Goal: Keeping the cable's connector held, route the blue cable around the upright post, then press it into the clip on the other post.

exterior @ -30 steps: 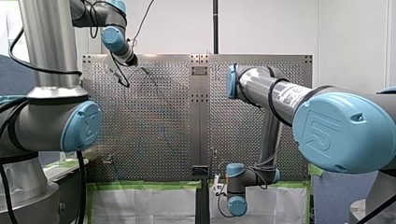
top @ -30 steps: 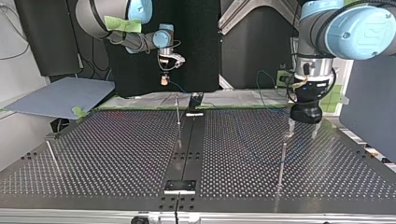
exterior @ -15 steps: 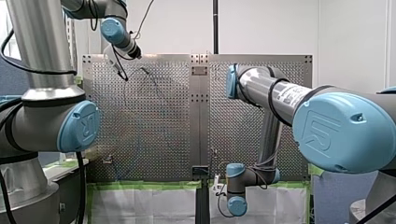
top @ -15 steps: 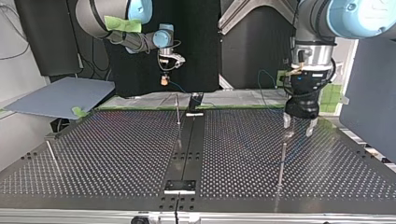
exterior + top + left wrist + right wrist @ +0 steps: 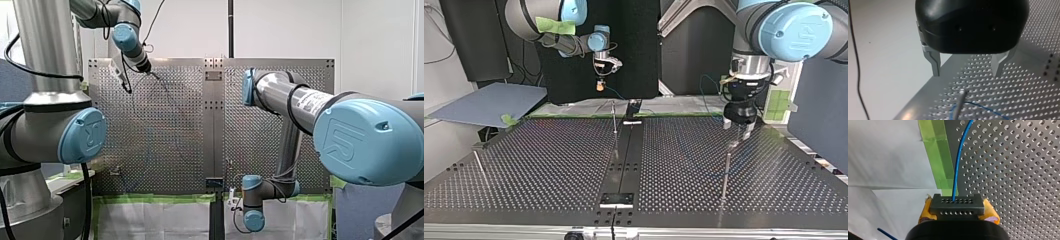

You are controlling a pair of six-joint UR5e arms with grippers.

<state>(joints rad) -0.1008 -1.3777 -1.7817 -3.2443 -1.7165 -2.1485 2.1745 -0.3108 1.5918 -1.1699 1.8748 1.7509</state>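
1. Clamping is shown best in the right wrist view: my right gripper (image 5: 958, 212) has its yellow pads (image 5: 925, 210) closed on both sides of the connector (image 5: 957, 204), a flat black rectangular block with two rows of small round holes.
2. From the connector's face the blue cable (image 5: 958, 162), thin and smooth, is seen running over a strip of green tape (image 5: 935, 150) and onto the perforated table (image 5: 1018, 175). A pale sheet (image 5: 883, 157) is laid beyond that table edge.
3. In the top view the connector is reduced to a small blob under the right gripper, held in the air beyond the table's far edge. Neither pads nor holes can be made out there.
4. In the left wrist view my left gripper (image 5: 966, 72) is shown as a rounded, glossy black housing with two tapered metal fingers (image 5: 933, 62). These are set apart, with nothing between them.
5. Ahead of those fingers the rounded tip of a slim metal post (image 5: 962, 93) is seen. The blue cable passes just beside its shaft, but whether the two touch cannot be told.
6. The top view adds that the left gripper hangs on the far side of that upright post, near the table's edge at the view's right.
7. Two more thin rods are seen in that view, a centre post (image 5: 614, 120) by the far edge and a corner post (image 5: 479, 164) toward the edge at the view's left.
8. Which post carries the clip cannot be told.
9. In the front view the table is shown as two matte silver panels, evenly drilled and joined by a plain centre strip. The cable there is only a faint line.
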